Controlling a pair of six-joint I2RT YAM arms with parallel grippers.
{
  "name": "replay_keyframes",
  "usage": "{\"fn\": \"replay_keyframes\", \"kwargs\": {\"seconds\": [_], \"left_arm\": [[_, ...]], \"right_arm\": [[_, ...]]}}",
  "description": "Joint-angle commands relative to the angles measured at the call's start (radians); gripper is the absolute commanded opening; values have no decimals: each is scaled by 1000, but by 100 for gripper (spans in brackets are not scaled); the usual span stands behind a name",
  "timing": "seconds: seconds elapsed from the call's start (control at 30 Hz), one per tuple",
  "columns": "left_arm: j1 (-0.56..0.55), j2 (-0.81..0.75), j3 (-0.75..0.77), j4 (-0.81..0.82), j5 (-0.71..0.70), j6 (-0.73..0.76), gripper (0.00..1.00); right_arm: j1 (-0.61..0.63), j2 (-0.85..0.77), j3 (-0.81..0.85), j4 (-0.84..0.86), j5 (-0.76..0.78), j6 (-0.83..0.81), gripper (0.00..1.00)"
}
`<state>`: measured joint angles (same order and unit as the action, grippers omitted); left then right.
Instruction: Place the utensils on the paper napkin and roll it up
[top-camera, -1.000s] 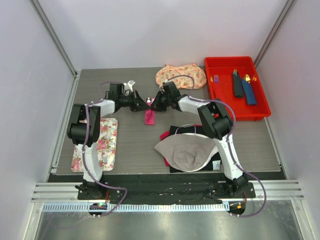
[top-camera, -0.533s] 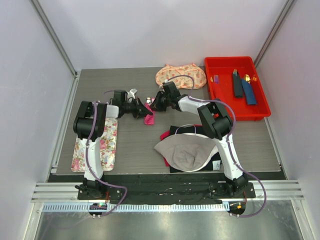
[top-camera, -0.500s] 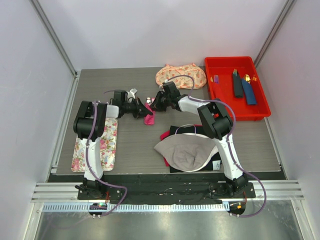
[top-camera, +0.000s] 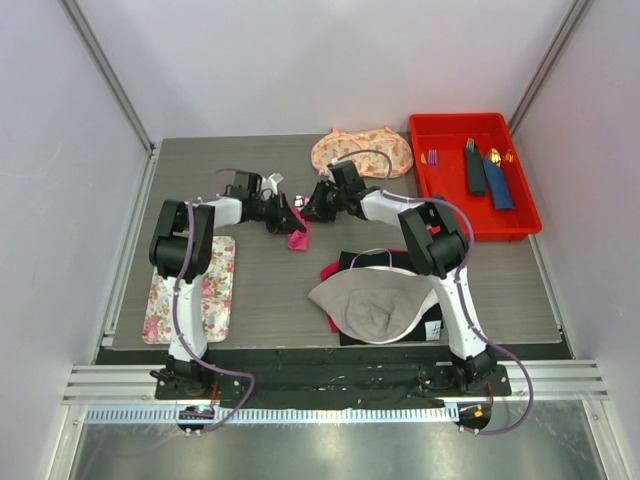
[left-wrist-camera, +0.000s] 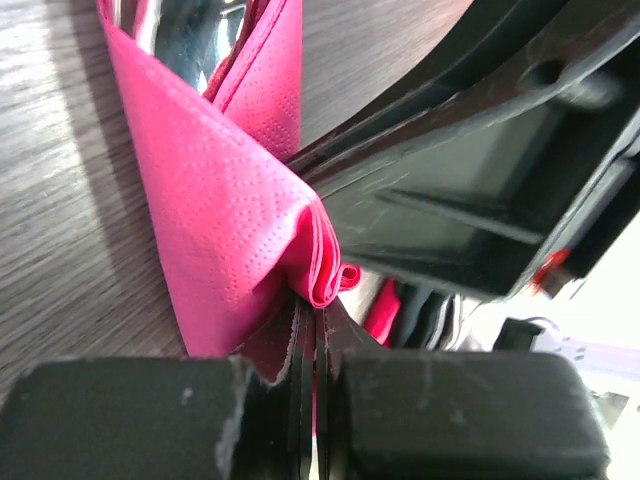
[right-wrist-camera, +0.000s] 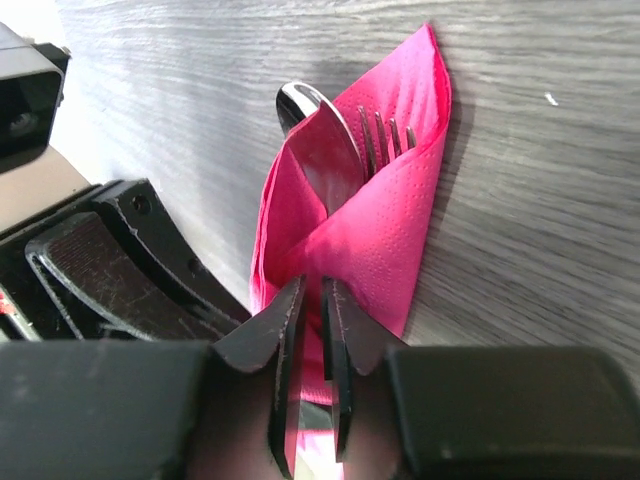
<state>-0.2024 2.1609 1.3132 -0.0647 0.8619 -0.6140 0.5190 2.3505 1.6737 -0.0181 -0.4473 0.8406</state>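
Note:
The pink paper napkin (top-camera: 298, 238) lies mid-table, folded into a cone around the silver utensils. In the right wrist view a spoon (right-wrist-camera: 320, 140) and a fork (right-wrist-camera: 385, 135) stick out of the napkin (right-wrist-camera: 385, 230). My left gripper (top-camera: 288, 220) comes in from the left and is shut on a folded edge of the napkin (left-wrist-camera: 230, 230), pinched at its fingertips (left-wrist-camera: 318, 310). A shiny utensil (left-wrist-camera: 190, 35) shows inside the fold. My right gripper (right-wrist-camera: 313, 300) faces it from the right, its jaws a narrow gap apart over the napkin's near end.
A red tray (top-camera: 432, 190) at the back right holds a dark napkin roll (top-camera: 475, 170), a blue roll (top-camera: 498, 185) and gold and purple utensils. A floral mat (top-camera: 205, 290) lies front left, a floral cloth (top-camera: 362, 152) at the back, a grey cap (top-camera: 375, 305) on dark cloths in front.
The left gripper moved down at the napkin. The right gripper's jaws have parted slightly. The napkin bundle has barely shifted.

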Motion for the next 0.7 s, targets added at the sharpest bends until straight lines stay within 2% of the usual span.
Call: {"fn": "replay_keyframes", "kwargs": {"seconds": [0.0,0.37,0.5,0.67], "left_arm": [[6,42,41,-302,-124,236,1],[9,56,83,-409,-90,378,2],[9,65,118,-475,-103,448,2],[9,74,141,-504,-96,464,2]], "right_arm": [[-53,-85,-14,45,-138,21,23],[-66,-86,-80,221,-228,94,21],[-62,-69,-89,225,-235,92,20],[-40,-50,-83,218,-229,68,19]]}}
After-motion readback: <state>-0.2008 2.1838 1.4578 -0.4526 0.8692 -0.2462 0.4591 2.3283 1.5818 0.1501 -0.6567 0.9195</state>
